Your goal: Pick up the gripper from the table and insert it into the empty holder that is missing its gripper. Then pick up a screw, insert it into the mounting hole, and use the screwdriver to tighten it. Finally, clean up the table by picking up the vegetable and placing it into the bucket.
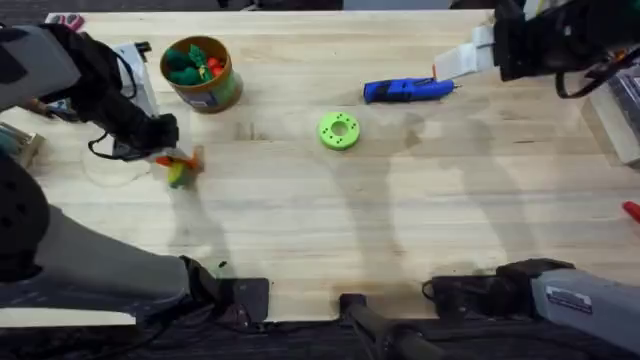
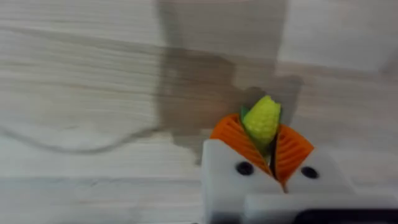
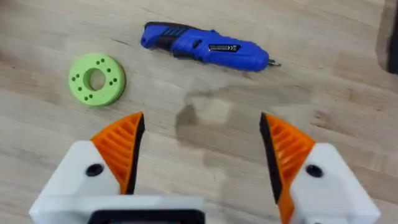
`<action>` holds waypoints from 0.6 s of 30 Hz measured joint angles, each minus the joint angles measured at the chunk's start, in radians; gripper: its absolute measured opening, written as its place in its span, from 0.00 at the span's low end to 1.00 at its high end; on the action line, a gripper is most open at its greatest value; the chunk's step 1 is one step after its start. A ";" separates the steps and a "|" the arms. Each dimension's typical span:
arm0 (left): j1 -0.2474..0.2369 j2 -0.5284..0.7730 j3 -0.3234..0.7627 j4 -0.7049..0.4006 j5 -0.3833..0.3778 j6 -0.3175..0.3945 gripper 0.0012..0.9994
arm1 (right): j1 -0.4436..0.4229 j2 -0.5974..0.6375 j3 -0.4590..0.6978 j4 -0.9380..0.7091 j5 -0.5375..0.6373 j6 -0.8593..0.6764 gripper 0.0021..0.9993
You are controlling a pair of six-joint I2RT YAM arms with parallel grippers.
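My left gripper [image 1: 178, 163] is shut on the yellow-green vegetable [image 1: 176, 176] at the table's [image 1: 300, 220] left side, below the bucket. In the left wrist view the vegetable [image 2: 262, 118] sticks out from between the orange pads [image 2: 231, 134], and my arm's shadow falls on the wood behind it. The bucket [image 1: 200, 72] holds green and red toys. My right gripper [image 3: 200, 134] is open over bare wood, short of the blue screwdriver [image 3: 205, 46]. The screwdriver [image 1: 405, 90] lies beside the white holder [image 1: 465, 60] on the grey-and-black arm at the back right. The loose gripper and the screw are out of view.
A lime-green ring [image 1: 339, 130] lies mid-table, also seen left of my right fingers [image 3: 96, 79]. Pink scissors [image 1: 65, 20] sit at the far left corner. A red item [image 1: 632, 210] pokes in at the right edge.
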State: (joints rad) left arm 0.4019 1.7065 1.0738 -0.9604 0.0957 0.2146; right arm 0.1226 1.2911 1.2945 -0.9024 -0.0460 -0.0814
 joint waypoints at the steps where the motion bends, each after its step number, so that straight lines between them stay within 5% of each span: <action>1: 0.000 0.000 0.004 -0.026 0.037 0.020 0.02 | 0.000 0.000 0.000 0.000 0.000 0.000 0.99; 12: -0.005 0.001 0.324 -0.218 0.406 0.108 0.02 | 0.000 0.000 0.000 0.000 0.000 0.000 0.99; 18: -0.026 0.001 0.506 -0.082 0.513 0.060 0.02 | 0.000 0.000 0.000 0.000 0.000 0.000 0.99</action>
State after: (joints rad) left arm 0.3759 1.7073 1.5800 -1.0426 0.6090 0.2750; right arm 0.1226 1.2911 1.2945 -0.9026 -0.0460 -0.0814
